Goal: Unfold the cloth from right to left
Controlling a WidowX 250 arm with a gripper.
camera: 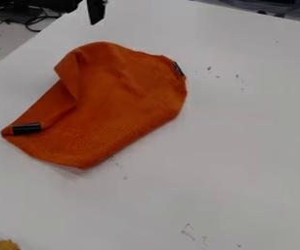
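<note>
Cloth [122, 97] lies part-folded on the surface [244, 146], camera-side of your pincer [96, 13], not touching — can't tell if you're wide or narrow. Black tab [179, 69], right and camera-side of pincer — probably your grab.

**Irregular orange fabric cloth [122, 105] lies partly folded**

It rests rumpled on the white table [244, 156], upper-left side folded over. 2 black strips [27, 129] mark it: 1 at the left corner, 1 at the upper-right edge.
</note>
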